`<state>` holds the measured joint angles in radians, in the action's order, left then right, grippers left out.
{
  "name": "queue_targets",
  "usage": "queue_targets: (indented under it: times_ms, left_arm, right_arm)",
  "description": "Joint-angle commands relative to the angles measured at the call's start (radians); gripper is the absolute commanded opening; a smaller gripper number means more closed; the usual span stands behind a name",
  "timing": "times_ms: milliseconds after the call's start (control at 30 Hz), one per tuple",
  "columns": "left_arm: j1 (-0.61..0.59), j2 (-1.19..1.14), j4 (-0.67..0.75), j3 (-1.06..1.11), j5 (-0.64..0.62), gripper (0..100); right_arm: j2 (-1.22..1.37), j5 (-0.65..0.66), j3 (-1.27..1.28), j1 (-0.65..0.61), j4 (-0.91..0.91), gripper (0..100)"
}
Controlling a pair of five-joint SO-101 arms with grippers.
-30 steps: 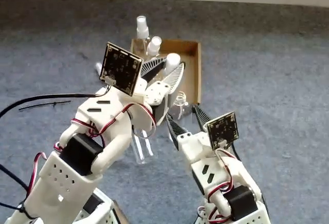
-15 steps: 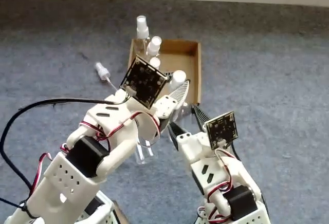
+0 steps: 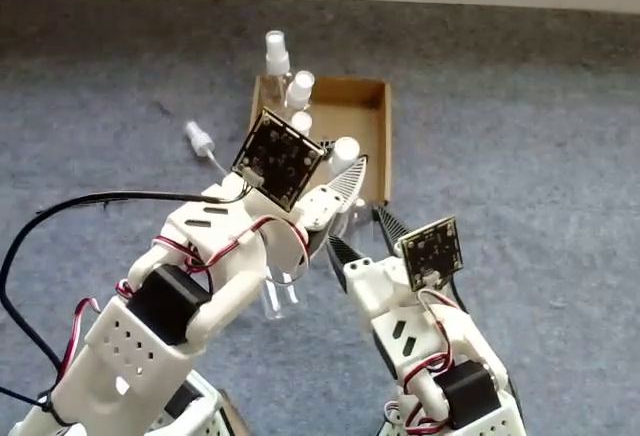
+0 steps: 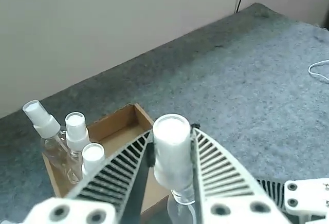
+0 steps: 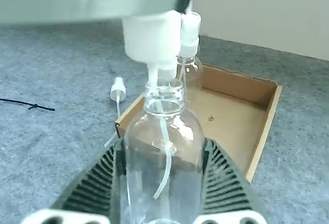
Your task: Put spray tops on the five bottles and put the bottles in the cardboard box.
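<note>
My left gripper [image 4: 172, 137] is shut on a white spray top [image 4: 171, 154], held just above the neck of a clear bottle [image 5: 162, 131]. The top's thin tube hangs down inside that bottle. My right gripper [image 5: 162, 157] is shut on the bottle's body and holds it upright in front of the cardboard box [image 3: 365, 121]. In the high view the spray top [image 3: 347, 149] sits over the bottle at the box's near edge. Two capped bottles [image 3: 300, 88] stand in the box's far left corner. A third capped bottle [image 3: 277, 53] stands in the box with them.
A loose spray top [image 3: 200, 141] lies on the grey carpet left of the box. An uncapped clear bottle [image 3: 273, 299] lies on its side under the left arm. A black cable [image 3: 100, 199] runs in from the left.
The left arm moved down, bringing the spray top closer to the held bottle's neck. The right arm kept still.
</note>
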<state>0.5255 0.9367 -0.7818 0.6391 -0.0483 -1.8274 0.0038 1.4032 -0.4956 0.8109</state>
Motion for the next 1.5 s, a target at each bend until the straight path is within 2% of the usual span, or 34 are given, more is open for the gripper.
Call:
queue_targets:
  times_ms: [0,233,567,800,1000,1067,1167,1267,1367,1467]
  left_arm:
    - [-0.036,0.018,-0.009,-0.035,0.011,12]
    - [-0.039,0.018,-0.003,-0.056,0.011,12]
    - [-0.03,0.01,-0.048,-0.294,0.011,12]
    - [0.019,0.008,-0.072,-0.171,0.009,12]
    - [0.03,0.007,-0.009,-0.074,0.006,13]
    - [0.03,0.007,-0.002,-0.061,0.005,16]
    - [0.028,0.008,0.005,-0.068,0.005,21]
    - [0.028,0.008,0.0,-0.104,0.005,22]
    - [0.016,0.008,0.003,-0.156,0.006,19]
    - [-0.05,0.005,0.021,-0.194,0.011,16]
  right_arm:
    - [-0.01,-0.009,-0.008,0.012,-0.028,0.4]
    - [-0.01,-0.011,-0.005,0.012,-0.028,0.4]
    - [-0.01,-0.011,-0.005,0.012,-0.028,0.4]
    - [-0.01,-0.011,-0.005,0.012,-0.028,0.4]
    - [-0.01,-0.011,-0.005,0.012,-0.028,0.4]
    - [-0.01,-0.011,-0.005,0.012,-0.028,0.4]
    - [-0.01,-0.011,-0.005,0.012,-0.028,0.4]
    - [-0.01,-0.011,-0.005,0.012,-0.028,0.4]
    - [-0.01,-0.011,-0.005,0.012,-0.028,0.4]
    - [-0.01,-0.011,-0.005,0.012,-0.028,0.4]
